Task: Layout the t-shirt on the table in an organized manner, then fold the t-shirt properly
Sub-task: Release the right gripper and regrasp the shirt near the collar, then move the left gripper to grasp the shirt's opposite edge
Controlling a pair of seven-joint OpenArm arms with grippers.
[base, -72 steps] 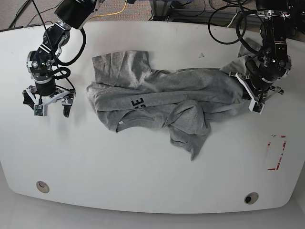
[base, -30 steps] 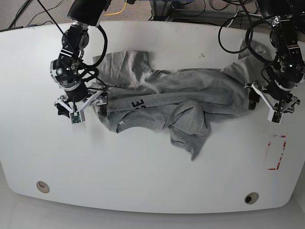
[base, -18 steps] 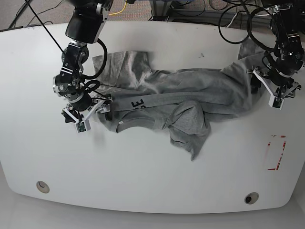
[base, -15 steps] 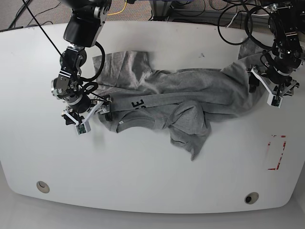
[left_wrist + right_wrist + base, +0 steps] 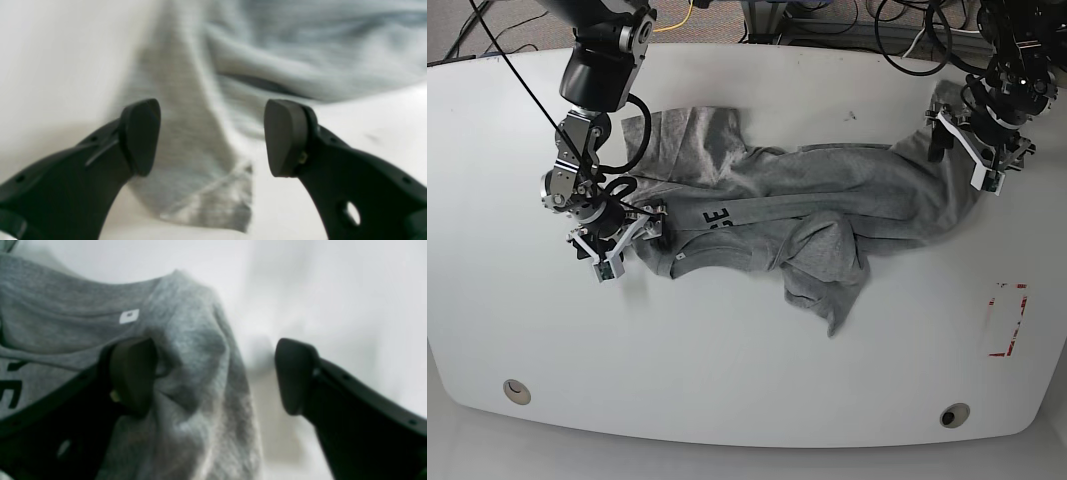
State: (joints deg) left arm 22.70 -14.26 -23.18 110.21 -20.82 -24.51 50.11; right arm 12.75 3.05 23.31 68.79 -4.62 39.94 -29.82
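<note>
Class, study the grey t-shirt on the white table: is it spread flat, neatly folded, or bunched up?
Bunched up. The t-shirt lies in an uneven heap on the table, creased and overlapping itself, one flap trailing towards the front edge, its lettering partly hidden in a fold.

Bright, even light — blurred wrist views

The t-shirt (image 5: 797, 200) lies across the bench's (image 5: 727, 370) upper middle, between the right hand (image 5: 617, 245) at frame left and the left hand (image 5: 972, 150) at upper right.

Two black arms (image 5: 597, 70) — looped black cables, white-trimmed wrists, matte black rounded fingers (image 5: 140, 136).
</note>
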